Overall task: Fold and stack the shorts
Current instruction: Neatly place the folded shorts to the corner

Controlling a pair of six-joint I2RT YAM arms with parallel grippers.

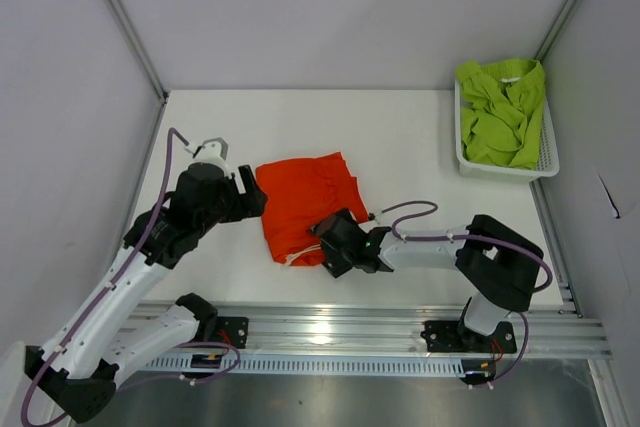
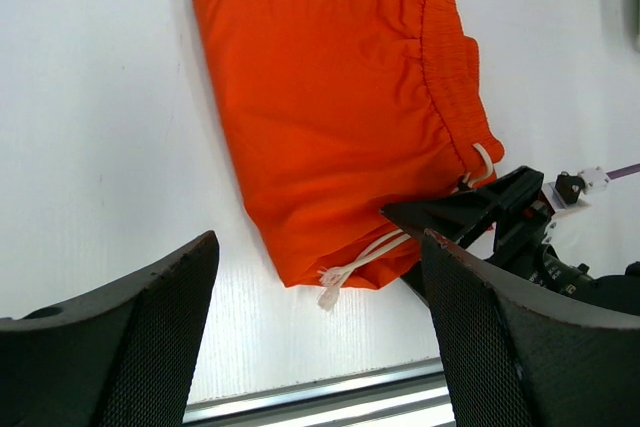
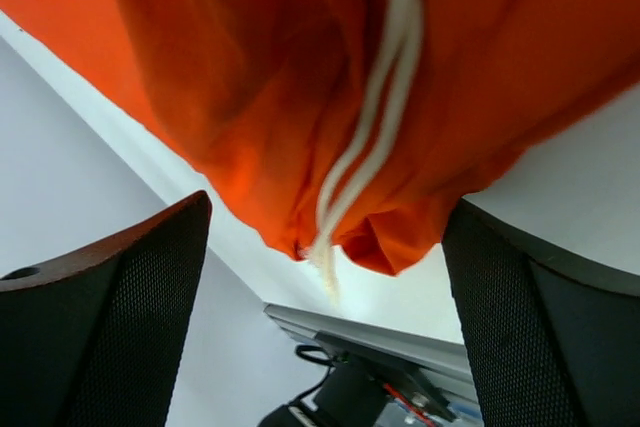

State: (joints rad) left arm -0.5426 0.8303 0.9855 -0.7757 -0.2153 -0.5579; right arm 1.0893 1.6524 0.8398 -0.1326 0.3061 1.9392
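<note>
The orange-red shorts (image 1: 305, 202) lie folded on the white table, with the white drawstring (image 2: 362, 255) hanging out at the near corner. My left gripper (image 1: 256, 194) stands open at the shorts' left edge, its fingers (image 2: 130, 337) apart over bare table with nothing between them. My right gripper (image 1: 324, 239) is open at the near right corner of the shorts. In the right wrist view the orange fabric (image 3: 300, 77) and drawstring (image 3: 380, 117) hang just ahead of the open gripper (image 3: 325, 317). The lime green shorts (image 1: 503, 112) lie crumpled in the basket.
A white mesh basket (image 1: 505, 169) stands at the far right of the table. A metal rail (image 1: 340, 332) runs along the near edge by the arm bases. Grey walls close in the left, back and right sides.
</note>
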